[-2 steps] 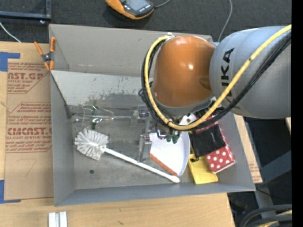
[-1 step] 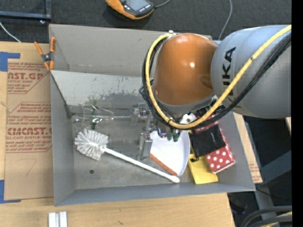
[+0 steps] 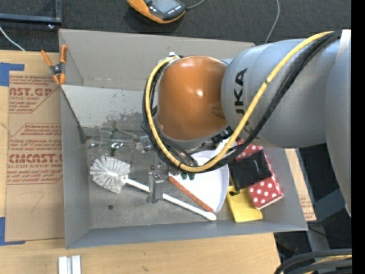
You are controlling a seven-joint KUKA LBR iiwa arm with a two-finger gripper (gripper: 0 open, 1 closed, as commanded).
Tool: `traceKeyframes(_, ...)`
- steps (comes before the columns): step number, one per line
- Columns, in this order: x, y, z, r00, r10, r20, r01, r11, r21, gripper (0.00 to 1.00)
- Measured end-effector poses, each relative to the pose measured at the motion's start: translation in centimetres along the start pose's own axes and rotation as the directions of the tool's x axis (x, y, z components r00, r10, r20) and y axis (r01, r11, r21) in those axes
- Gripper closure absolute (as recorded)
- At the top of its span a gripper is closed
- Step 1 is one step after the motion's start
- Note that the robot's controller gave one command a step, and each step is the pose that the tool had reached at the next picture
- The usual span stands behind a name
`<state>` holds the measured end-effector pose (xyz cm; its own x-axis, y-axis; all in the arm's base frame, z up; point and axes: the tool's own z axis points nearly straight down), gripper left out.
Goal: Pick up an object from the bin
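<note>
The KUKA arm lowers its hand to the slim handle of a white brush lying flat across the grey bin; whether the hand is open or gripping cannot be told.

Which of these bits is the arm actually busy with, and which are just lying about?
Part of the job:
- hand
- white brush, whose handle lies right under the hand
- grey bin

Just lying about:
- white dish
- orange stick on the dish
- red white-dotted box
- black block
- yellow piece
- clear glass bits
</note>
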<state>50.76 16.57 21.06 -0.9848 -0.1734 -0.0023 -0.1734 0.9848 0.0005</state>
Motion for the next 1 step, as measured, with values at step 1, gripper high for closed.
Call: traceKeyframes(1,0.32,0.60,9.25,0.993,0.119,0.002,-0.119,0.993,-0.002,0.00)
